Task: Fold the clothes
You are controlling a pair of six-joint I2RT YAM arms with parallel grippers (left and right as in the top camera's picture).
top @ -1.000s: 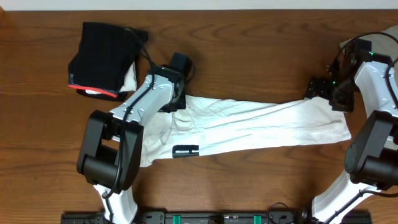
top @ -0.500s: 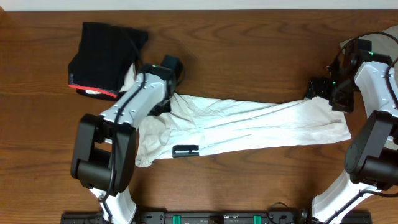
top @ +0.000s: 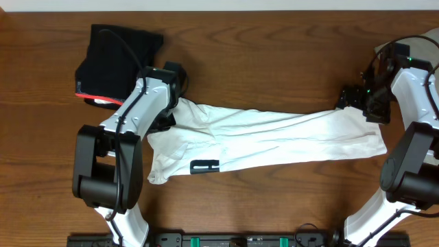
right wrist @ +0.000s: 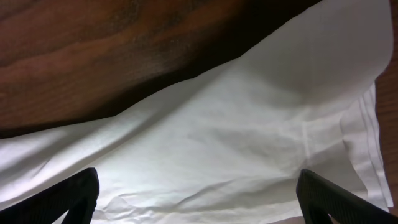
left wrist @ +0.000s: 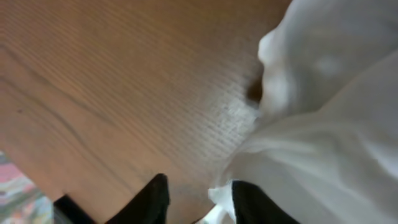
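Apparently to leave the white T-shirt [top: 274,140] lying stretched across the surface [top: 274,55], the left gripper [left wrist: 198,198] stood narrowly parted at one end, the right gripper [right wrist: 198,190] wide above the other.

A dark, grainy wooden table [top: 274,62] lies beneath the left gripper [left wrist: 202,199] and right gripper [right wrist: 205,199], a pale strip [top: 219,5] beyond them.

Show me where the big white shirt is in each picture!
Overhead: white shirt stretched across the picture's middle, left to right.
Left wrist: white shirt fills the right side.
Right wrist: white shirt fills the lower part.
Shared landmark: the brown wooden table, bare along the shirt's edge in every view.
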